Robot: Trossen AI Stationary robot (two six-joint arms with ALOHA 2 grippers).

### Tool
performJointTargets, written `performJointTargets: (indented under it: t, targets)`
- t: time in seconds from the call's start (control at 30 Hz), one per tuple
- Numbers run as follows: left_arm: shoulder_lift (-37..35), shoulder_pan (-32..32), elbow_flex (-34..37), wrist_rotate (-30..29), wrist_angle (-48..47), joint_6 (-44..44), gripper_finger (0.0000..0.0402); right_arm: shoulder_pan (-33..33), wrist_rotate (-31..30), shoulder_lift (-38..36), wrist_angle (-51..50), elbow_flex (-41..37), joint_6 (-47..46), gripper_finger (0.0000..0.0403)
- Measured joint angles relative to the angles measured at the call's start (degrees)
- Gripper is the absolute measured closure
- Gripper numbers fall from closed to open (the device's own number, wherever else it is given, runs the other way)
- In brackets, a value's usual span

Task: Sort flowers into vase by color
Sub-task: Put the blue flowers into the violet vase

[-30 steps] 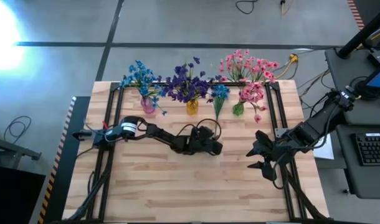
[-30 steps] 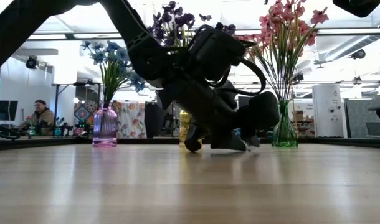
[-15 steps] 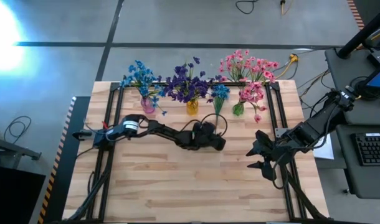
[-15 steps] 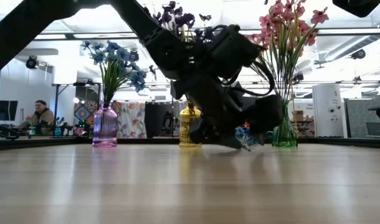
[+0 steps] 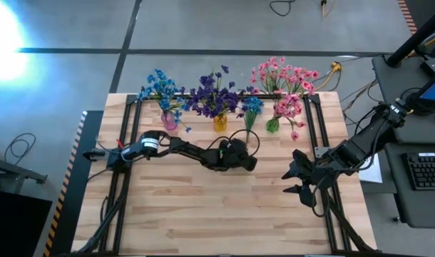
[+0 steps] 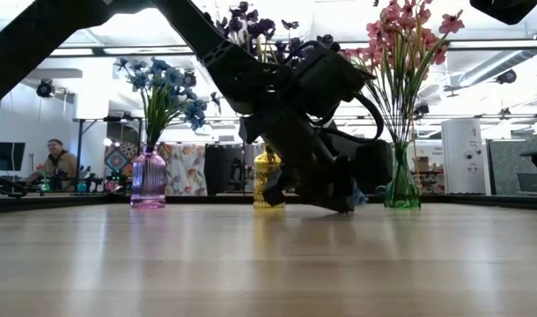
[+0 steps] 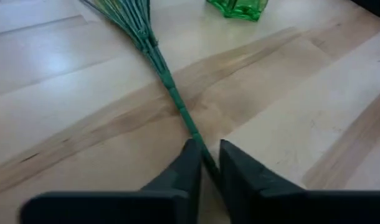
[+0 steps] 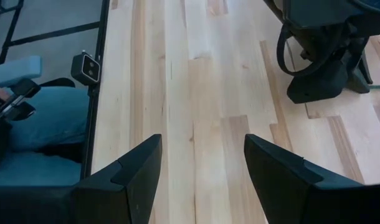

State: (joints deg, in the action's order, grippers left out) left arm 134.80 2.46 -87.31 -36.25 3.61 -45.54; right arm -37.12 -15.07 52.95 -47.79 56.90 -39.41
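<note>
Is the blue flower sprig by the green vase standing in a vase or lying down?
Lying down. The blue sprig lies flat on the table, its stem running along the wood.

Grey concrete floor (image 5: 203, 28), bright glare

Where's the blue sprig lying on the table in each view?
High view: blue flower sprig lies between the yellow vase and green vase, stem toward the left tool.
Low view: mostly hidden behind the left arm; cannot place it.
Left wrist view: stem runs between the tool's fingers.
Right wrist view: a bit of stem shows at the right edge, by the left tool.
Shared landmark: green vase.
</note>
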Motion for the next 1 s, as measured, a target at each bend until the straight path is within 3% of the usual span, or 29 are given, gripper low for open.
performJointTargets:
  t: [0.13,0.67,1.0]
  targets:
    - [0.02,0.38,0.00,0.69,-0.19,-0.50,0.0396,0.01,0.00,0.00,-0.01,0.00,0.00,0.0184]
    - [-3.58,6.07,-0.17,1.71,-22.10,-11.20,0.0401,0.00,0.48,0.00,-0.19,0.00,-0.45,0.0184]
    - [-6.55,8.03,0.05,5.15,-31.03,-14.99,0.0355,0.00,0.50,-0.02,-1.63,0.00,-0.45,0.0184]
